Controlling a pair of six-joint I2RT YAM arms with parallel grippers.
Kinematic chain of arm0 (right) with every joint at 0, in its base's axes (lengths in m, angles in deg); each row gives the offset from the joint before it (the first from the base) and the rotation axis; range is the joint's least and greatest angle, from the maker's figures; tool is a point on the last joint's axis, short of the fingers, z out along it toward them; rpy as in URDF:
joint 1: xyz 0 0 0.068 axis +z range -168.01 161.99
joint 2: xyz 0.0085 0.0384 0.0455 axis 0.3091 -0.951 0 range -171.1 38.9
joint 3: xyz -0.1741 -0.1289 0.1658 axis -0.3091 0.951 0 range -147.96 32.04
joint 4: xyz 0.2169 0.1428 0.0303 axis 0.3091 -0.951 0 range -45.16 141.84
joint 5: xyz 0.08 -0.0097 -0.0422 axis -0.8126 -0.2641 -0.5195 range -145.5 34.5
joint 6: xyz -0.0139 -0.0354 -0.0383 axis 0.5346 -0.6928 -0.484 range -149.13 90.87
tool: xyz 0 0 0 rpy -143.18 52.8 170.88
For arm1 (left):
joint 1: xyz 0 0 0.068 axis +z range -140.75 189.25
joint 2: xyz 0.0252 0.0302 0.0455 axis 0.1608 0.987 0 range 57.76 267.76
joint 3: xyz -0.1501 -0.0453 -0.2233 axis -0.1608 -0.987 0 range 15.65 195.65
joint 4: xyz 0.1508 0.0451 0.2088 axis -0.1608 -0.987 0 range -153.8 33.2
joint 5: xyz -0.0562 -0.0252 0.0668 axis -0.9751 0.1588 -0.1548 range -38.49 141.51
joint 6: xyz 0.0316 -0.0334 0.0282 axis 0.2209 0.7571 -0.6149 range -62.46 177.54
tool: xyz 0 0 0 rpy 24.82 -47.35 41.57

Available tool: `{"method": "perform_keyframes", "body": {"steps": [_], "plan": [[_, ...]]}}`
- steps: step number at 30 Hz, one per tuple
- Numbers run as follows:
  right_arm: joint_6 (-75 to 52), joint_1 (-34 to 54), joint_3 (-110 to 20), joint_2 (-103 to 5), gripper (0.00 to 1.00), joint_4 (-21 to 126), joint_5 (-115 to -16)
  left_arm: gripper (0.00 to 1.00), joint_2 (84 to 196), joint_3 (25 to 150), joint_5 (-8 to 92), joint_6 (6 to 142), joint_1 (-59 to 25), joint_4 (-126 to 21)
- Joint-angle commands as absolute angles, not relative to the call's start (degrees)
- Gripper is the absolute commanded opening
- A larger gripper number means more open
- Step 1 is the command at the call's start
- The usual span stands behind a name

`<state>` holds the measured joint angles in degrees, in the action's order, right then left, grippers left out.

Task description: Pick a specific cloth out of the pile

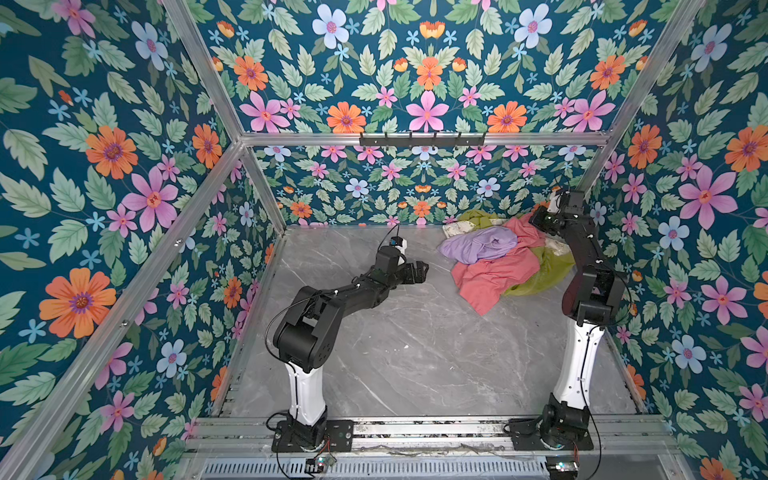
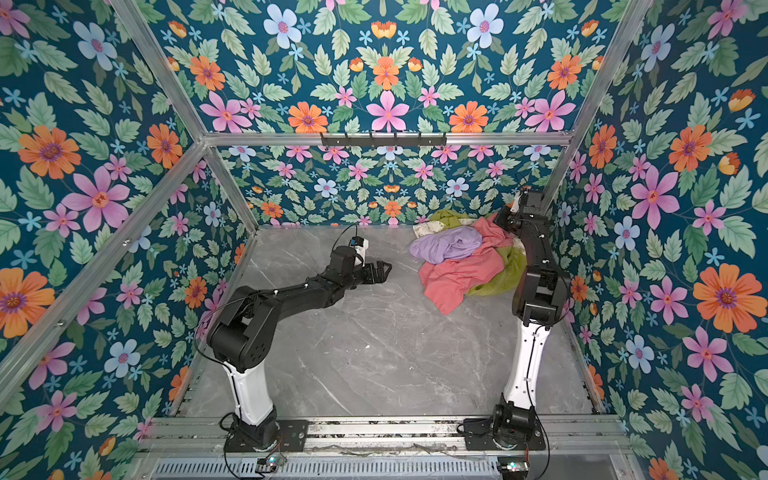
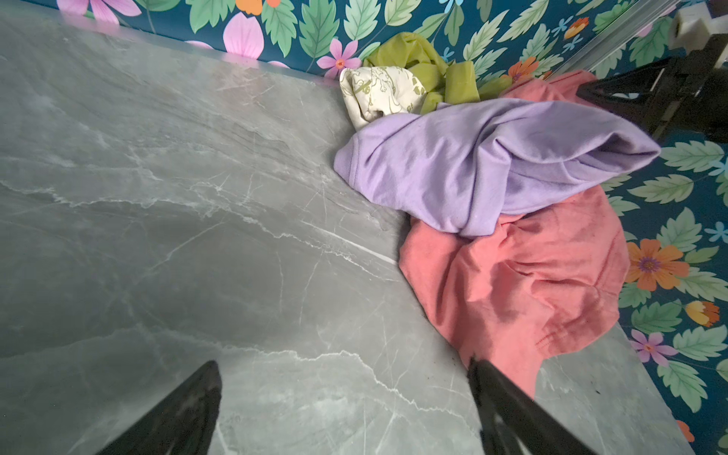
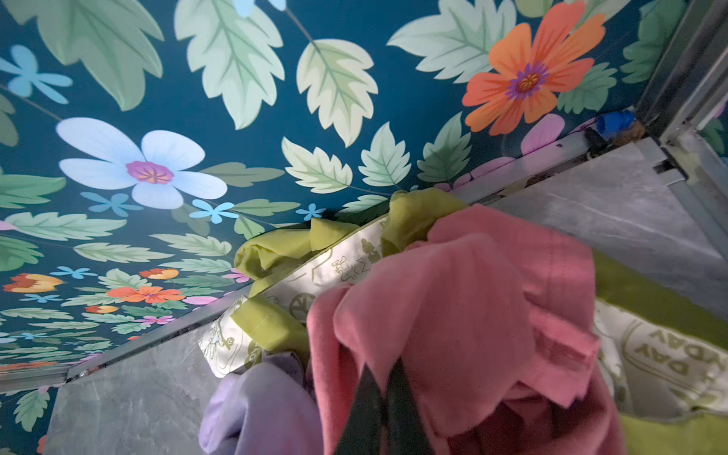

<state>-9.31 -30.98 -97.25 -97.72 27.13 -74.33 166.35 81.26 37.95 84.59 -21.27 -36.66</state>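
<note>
Salmon cloth (image 4: 453, 295) pinched in my right hand (image 4: 383, 370) may drag up the lilac cloth (image 1: 478, 245) draped at its ten o'clock.

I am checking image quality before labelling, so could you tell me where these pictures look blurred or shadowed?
In both top views: even light, sharp table; left wrist view: left tool dark and blurred, a soft shadow on the table; right wrist view: right tool and the cloth it pinches look soft.
</note>
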Motion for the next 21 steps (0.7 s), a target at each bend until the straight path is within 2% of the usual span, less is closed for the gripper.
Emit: {"method": "perform_keyframes", "body": {"steps": [1,8,21], "plan": [[-7.9,-30.8,-96.6,-95.7,0.0,26.9,-72.5,1.0,165.0,80.8,38.2,84.8,-21.3,-34.7],[-5.4,-30.0,-88.7,-88.5,0.0,29.9,-70.2,1.0,162.0,78.7,38.2,85.4,-21.3,-34.1],[-4.9,-29.8,-83.0,-78.8,0.0,30.4,-67.4,0.99,157.6,73.6,38.7,86.6,-21.9,-32.9]]}}
